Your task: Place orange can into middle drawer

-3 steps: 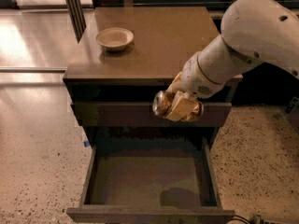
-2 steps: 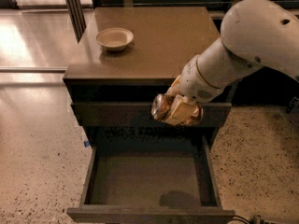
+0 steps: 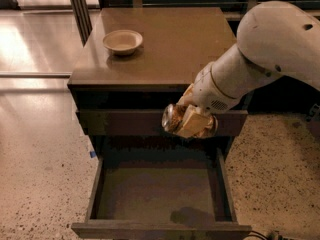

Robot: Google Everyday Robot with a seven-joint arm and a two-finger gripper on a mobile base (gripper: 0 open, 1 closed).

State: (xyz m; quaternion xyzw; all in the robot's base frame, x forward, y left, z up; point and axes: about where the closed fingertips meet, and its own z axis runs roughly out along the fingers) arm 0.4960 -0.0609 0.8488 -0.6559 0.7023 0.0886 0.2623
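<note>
The orange can point(image 3: 172, 119), shiny golden-orange with a silvery end facing left, lies on its side in my gripper point(image 3: 192, 120). The gripper is shut on the can, with pale fingers point(image 3: 191, 122) across its body. It hangs in front of the closed top drawer front, above the open middle drawer point(image 3: 160, 191). That drawer is pulled out, a wide shallow dark tray, and the floor that shows is bare apart from a shadow near its front. My white arm point(image 3: 270, 49) reaches in from the upper right.
A pale round bowl point(image 3: 122, 40) sits on the cabinet top point(image 3: 170, 39) at the back left. Speckled floor lies on both sides of the cabinet. A dark post point(image 3: 79, 9) stands behind the cabinet's left corner.
The gripper with the can has barely moved; it stays in front of the top drawer front above the open drawer.
</note>
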